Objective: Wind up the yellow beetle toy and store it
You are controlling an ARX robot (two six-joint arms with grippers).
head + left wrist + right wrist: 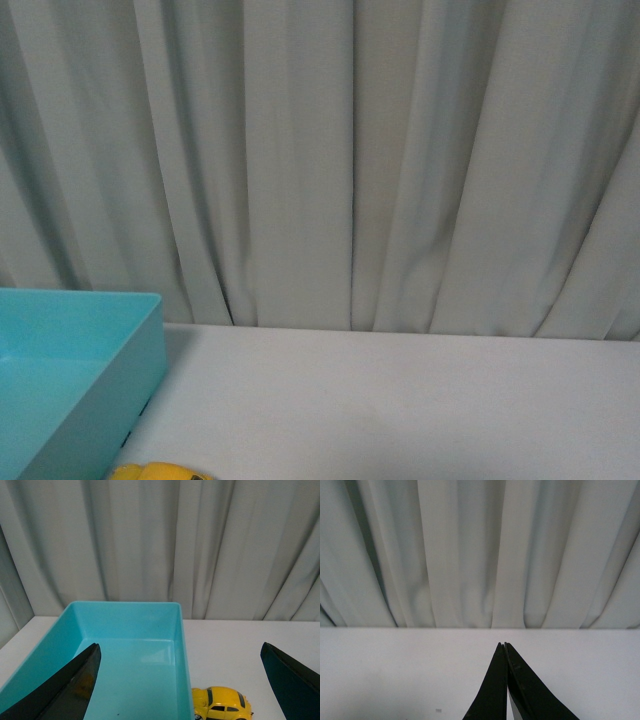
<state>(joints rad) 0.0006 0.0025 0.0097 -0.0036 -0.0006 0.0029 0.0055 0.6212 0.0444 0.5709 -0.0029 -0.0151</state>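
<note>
The yellow beetle toy (222, 705) stands on the white table, close against the outer side of the turquoise bin (125, 630). In the front view only its roof (160, 472) shows at the bottom edge, next to the bin (120, 380). My left gripper (180, 652) is open wide and empty. Its dark fingers (75, 685) straddle the bin's side wall and the toy, and it sits back from both. My right gripper (503, 645) is shut and empty above bare table. Neither arm shows in the front view.
The bin is empty inside. A grey pleated curtain (350, 160) hangs along the table's far edge (400, 332). White tabletop (395, 670) stretches to the right of the bin and toy.
</note>
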